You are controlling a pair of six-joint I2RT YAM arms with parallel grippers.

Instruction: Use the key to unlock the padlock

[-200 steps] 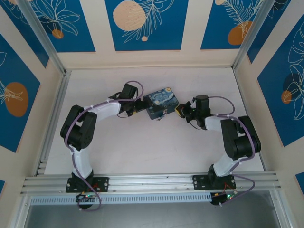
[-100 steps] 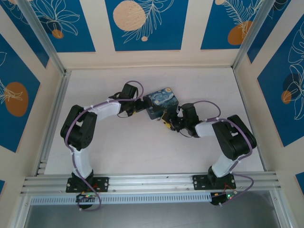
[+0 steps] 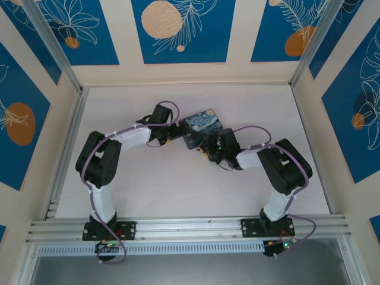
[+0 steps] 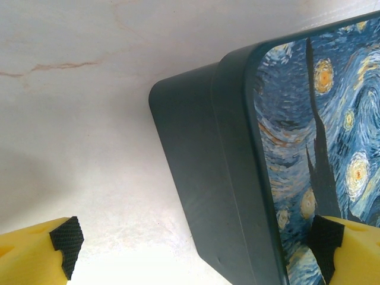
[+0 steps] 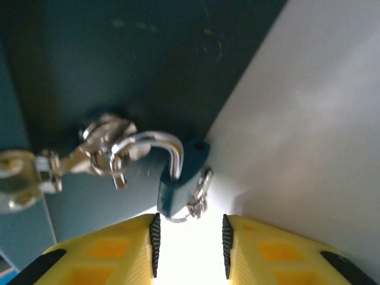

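Tin (image 3: 202, 127) sits on the table (image 3: 178, 190), centre; left gripper (image 3: 175, 132) at its left end; right gripper (image 5: 189, 243) at its near side, padlock (image 5: 181, 178) just ahead.

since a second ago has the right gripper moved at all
Yes. The right gripper has swung left, opening beside the painted tin, which stayed put, and now sits just short of the padlock.

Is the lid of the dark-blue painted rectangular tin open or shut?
Shut: the swirl-painted lid sits flat on the dark-blue tin body, with no gap along the rim.
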